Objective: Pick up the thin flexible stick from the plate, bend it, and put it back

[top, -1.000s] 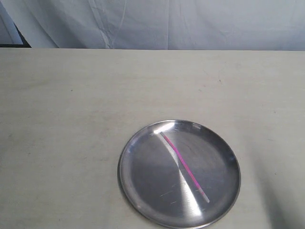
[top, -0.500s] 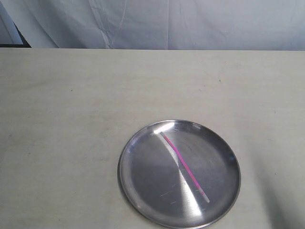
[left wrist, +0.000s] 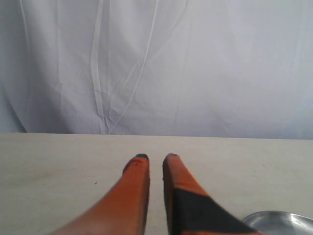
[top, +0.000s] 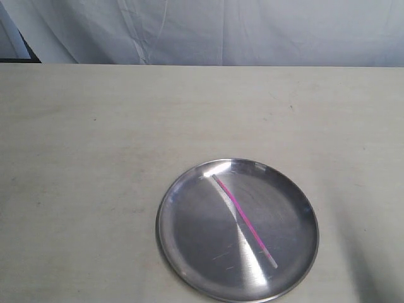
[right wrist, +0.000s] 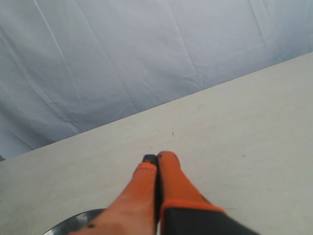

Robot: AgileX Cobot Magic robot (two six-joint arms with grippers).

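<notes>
The thin flexible stick (top: 245, 221) is lying flat and straight on the plate (top: 189, 246), running diagonally from near the far rim toward the near right rim. The plate is sitting on the pale table (top: 95, 158), toward the near right part of the exterior view.

Task status: every step is judged to be done. The stick is showing no bend and nothing is touching it. Pick-up, bending and return are all judged to be done. Neither arm is appearing in the exterior view, so both are judged to be waiting well apart from the plate.

Left gripper (left wrist: 156, 159): the orange fingers (left wrist: 134, 196) are standing a narrow gap apart, with table showing through the slit. They are holding nothing and touching nothing. A sliver of the plate rim (left wrist: 279, 218) is showing beside them in the left wrist view.

Right gripper (right wrist: 157, 157): the fingers (right wrist: 171, 181) are pressing together with no gap visible at the tips. They are gripping nothing. The plate edge (right wrist: 73, 223) is just entering the right wrist view.

A white cloth backdrop (top: 221, 31) is hanging behind the table.
</notes>
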